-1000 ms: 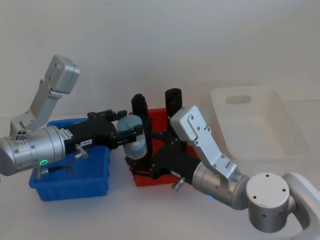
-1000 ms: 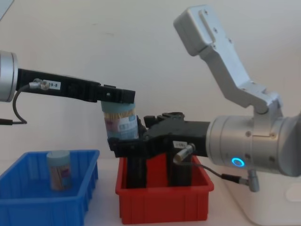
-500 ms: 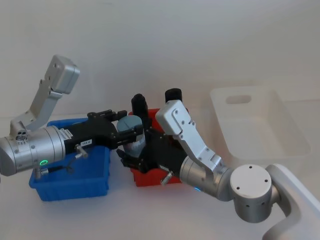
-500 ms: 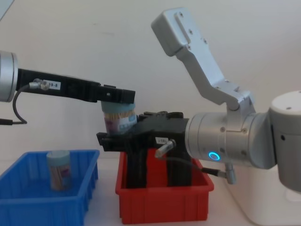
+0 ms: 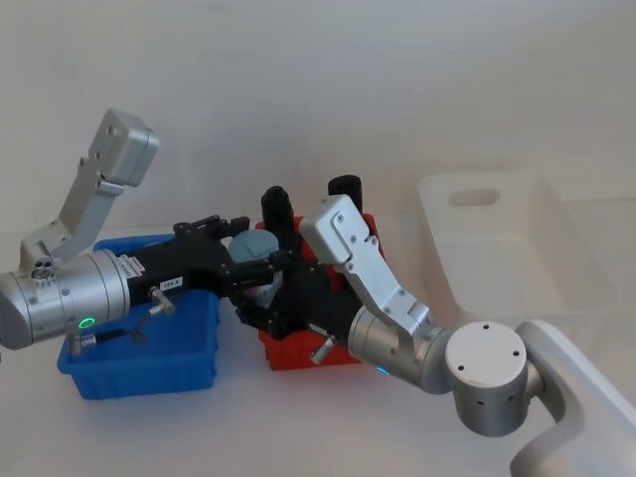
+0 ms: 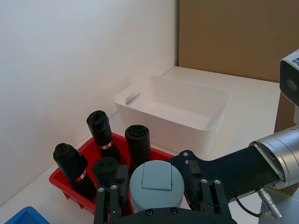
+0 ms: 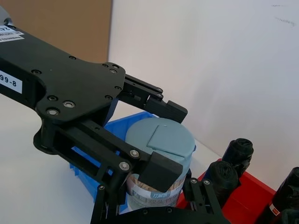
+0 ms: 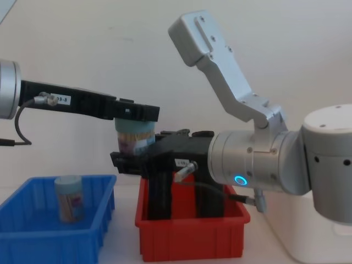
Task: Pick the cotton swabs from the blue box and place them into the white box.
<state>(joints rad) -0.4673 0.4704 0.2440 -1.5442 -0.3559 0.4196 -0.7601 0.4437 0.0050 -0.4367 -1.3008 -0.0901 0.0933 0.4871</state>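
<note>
Three containers line the table. The blue box (image 8: 33,242) holds one jar (image 8: 69,198) standing upright. At its 3 o'clock, just beside it, the red bin (image 8: 192,236) holds four black cylinders (image 6: 99,133) on end. The white box (image 6: 163,128) stands at about 2 o'clock from the red bin, a little apart.

Up in the air, over the seam between the blue box and the red bin, hang the cotton swabs (image 8: 132,140), upright, pale lid on top. The left gripper (image 8: 137,114) reaches in from 9 o'clock with its fingers (image 7: 161,173) opening to let go of the lid. The right gripper (image 5: 260,303) comes in from 3 o'clock, lower down, its fingers (image 7: 198,191) spread on either side of the labelled body. They have closed on it and hold it.
</note>
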